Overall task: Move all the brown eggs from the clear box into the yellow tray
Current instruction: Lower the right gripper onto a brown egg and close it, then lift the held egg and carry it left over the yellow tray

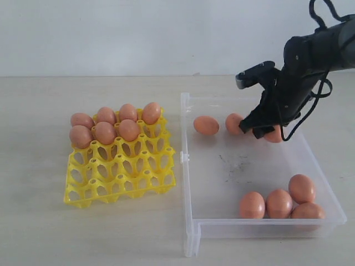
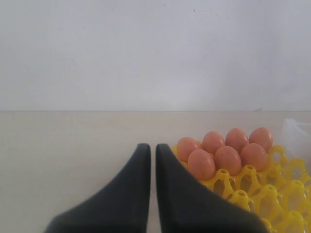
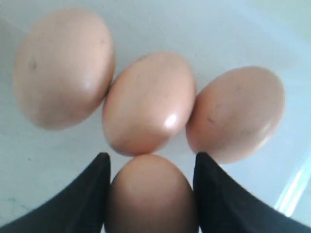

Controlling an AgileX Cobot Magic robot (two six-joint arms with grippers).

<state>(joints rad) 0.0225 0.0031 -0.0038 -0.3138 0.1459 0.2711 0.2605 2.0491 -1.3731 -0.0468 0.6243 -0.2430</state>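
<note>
Starting nearest us, four brown eggs [image 1: 279, 203] wait at the near end of the clear box [image 1: 187, 183], while the yellow tray [image 1: 119, 172] beside it holds seven, with the left claw [image 2: 151, 148] near it pressed almost together on nothing. At the far end the right claw [image 3: 151, 158] pinches one egg [image 3: 150, 199] among three others, so we judge a pick in hand; next we need a straight lift clear of the neighbours, then an empty cup.
</note>
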